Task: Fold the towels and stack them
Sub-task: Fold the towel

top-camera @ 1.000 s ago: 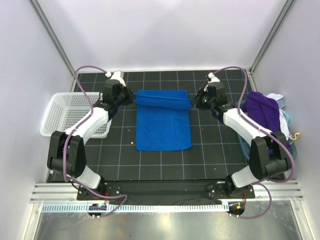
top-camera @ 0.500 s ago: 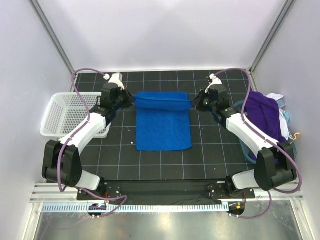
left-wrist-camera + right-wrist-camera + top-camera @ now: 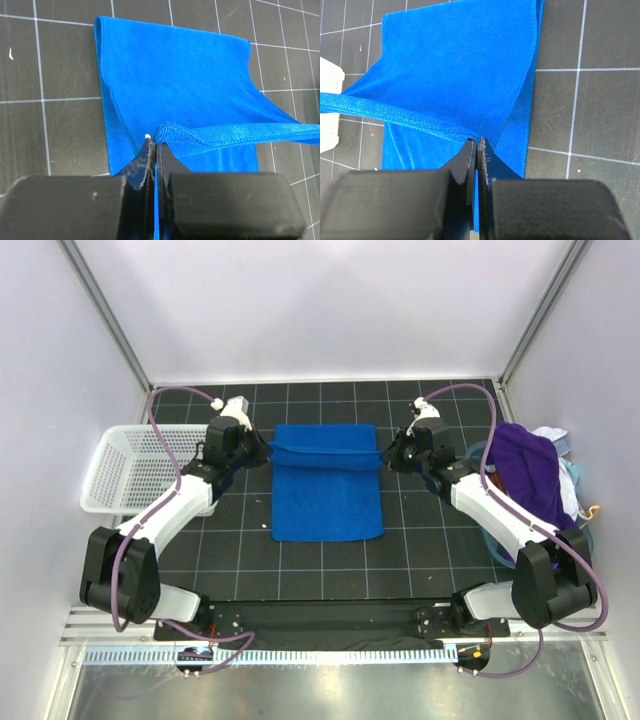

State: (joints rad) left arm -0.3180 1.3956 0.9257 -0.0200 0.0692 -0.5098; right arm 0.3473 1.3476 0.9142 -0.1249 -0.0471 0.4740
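The blue towel (image 3: 327,502) lies mid-table, its far edge raised between the left gripper (image 3: 152,145) and right gripper (image 3: 476,142), each clamped on a far corner. If the arms travel unevenly, the fold may skew or a hem may slip free. The wrist views show each pinch. Only the top view shows the purple towel (image 3: 525,465) at the right.

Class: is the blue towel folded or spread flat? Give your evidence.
Mid-fold: the left gripper and right gripper pinch the blue towel at its far corners, that edge raised above the rest, which lies flat.
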